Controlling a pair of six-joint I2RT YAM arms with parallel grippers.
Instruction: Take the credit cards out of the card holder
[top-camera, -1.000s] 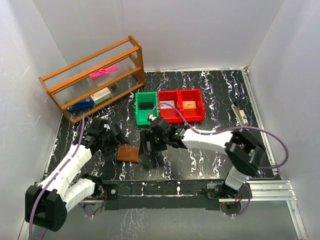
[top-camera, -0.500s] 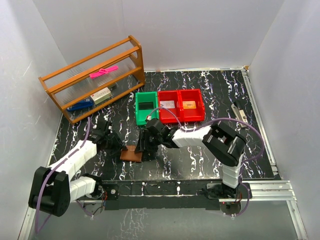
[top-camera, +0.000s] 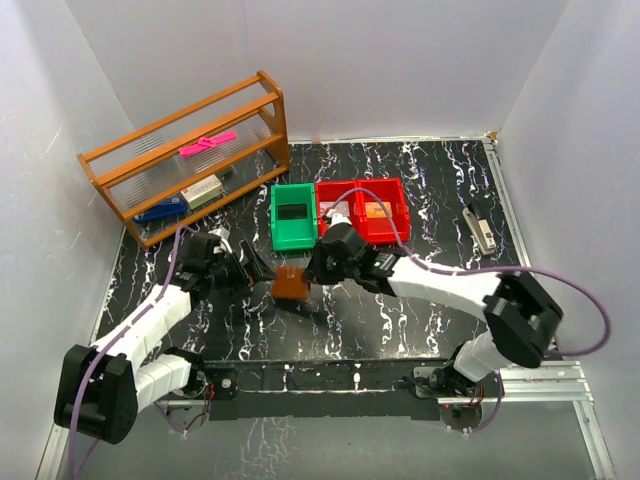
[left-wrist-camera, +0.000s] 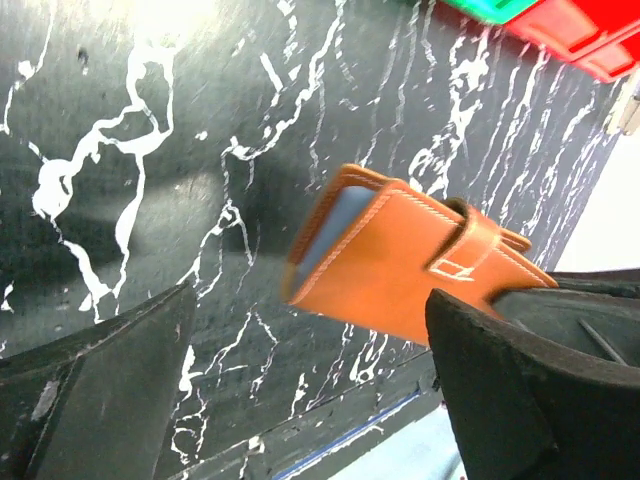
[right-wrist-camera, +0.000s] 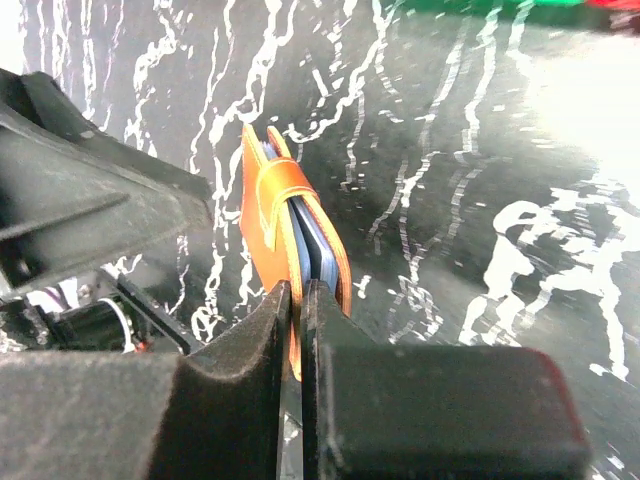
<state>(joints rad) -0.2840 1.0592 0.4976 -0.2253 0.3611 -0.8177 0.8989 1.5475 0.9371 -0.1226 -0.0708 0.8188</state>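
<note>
Small brown leather card holder (top-camera: 291, 287) is folded shut with its strap across, held on edge and apparently clear of the black white-veined table (top-camera: 440, 180), front centre between the arms. Right gripper (right-wrist-camera: 298, 300) is clamped tight on one leather flap. Light blue layers show in the fold; card or lining, can't tell. Left gripper (left-wrist-camera: 310, 305) is just left of it, jaws wide, gripping nothing. Behind sits a green plastic bin (top-camera: 276, 215). Beside that is a twin red plastic bin (top-camera: 395, 237), with a silver-grey card (top-camera: 337, 209) in the left half and a gold-orange card (top-camera: 377, 210) in the right. Wooden rack (top-camera: 180, 127) is back left. The white box (top-camera: 203, 190) on it has print too small to read.
</note>
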